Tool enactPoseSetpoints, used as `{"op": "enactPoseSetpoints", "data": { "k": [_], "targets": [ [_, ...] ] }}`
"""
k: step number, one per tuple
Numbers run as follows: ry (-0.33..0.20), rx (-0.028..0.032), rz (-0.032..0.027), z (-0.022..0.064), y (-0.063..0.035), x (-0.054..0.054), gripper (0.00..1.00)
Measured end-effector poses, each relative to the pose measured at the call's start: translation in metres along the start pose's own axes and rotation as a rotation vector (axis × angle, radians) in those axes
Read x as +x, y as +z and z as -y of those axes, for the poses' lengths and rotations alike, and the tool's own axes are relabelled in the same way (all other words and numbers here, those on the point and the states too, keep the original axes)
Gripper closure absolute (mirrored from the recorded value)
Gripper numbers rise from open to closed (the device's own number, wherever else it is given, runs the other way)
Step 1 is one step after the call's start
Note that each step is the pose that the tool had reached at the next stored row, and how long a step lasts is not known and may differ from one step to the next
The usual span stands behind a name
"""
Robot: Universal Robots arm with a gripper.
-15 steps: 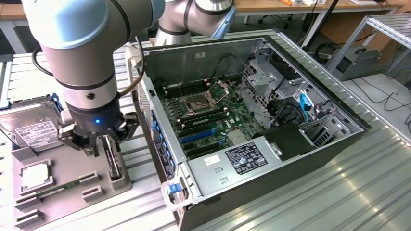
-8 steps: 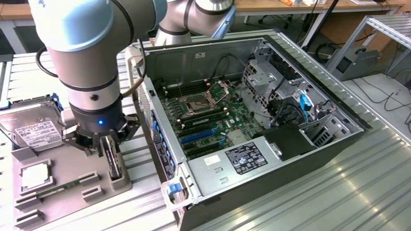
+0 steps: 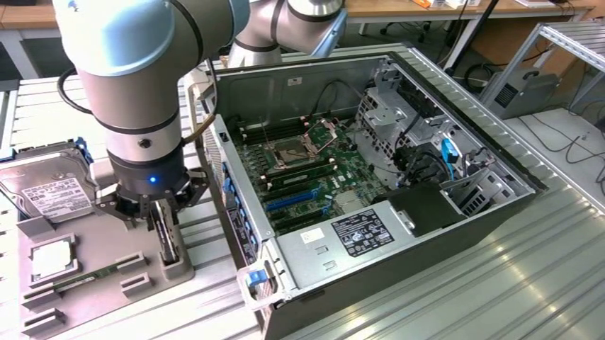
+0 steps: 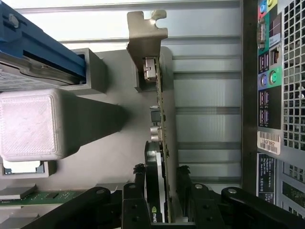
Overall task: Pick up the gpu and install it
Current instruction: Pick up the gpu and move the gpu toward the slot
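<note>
Here, the end effector [image 3: 163,221] [image 4: 162,174] hangs straight down from the arm over the grey tray [image 3: 104,244] [image 4: 114,67]. It is part open around the gpu [image 3: 170,244] [image 4: 162,109]. In the wrist view a dark finger [image 4: 140,179] sits on each side of the card, and a gap shows between the card and the right finger.

The gpu stands on its long edge in a slot of the tray, along the tray's side nearest the open computer case [image 3: 283,85] [image 4: 267,95]. It is upright, and its lower edge is seated in the tray. Its silvery end bracket [image 4: 145,40] is at the end of the card farthest from the fingers.

The hard drive [image 3: 47,184] [image 4: 38,47], with its white label and blue carrier, lies at the tray's far side from the case. A square processor [image 3: 52,258] lies flat in a pocket of the tray. A narrow green memory stick [image 3: 85,278] [image 4: 47,195] rests just beside that pocket.

The case lies on its side just beside the tray, on the ribbed metal counter [image 3: 529,269] [image 4: 205,90]. Its motherboard [image 3: 312,177] faces up.
</note>
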State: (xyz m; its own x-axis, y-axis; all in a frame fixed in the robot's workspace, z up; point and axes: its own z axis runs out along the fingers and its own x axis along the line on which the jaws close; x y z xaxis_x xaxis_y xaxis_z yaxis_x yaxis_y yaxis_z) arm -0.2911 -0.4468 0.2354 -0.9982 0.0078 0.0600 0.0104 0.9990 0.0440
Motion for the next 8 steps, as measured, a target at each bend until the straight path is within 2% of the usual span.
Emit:
{"op": "enactPoseSetpoints", "data": {
  "k": [8],
  "targets": [
    [0.000,-0.0001,-0.0077,0.0000,0.0001,-0.0032,0.60]
  ]
}}
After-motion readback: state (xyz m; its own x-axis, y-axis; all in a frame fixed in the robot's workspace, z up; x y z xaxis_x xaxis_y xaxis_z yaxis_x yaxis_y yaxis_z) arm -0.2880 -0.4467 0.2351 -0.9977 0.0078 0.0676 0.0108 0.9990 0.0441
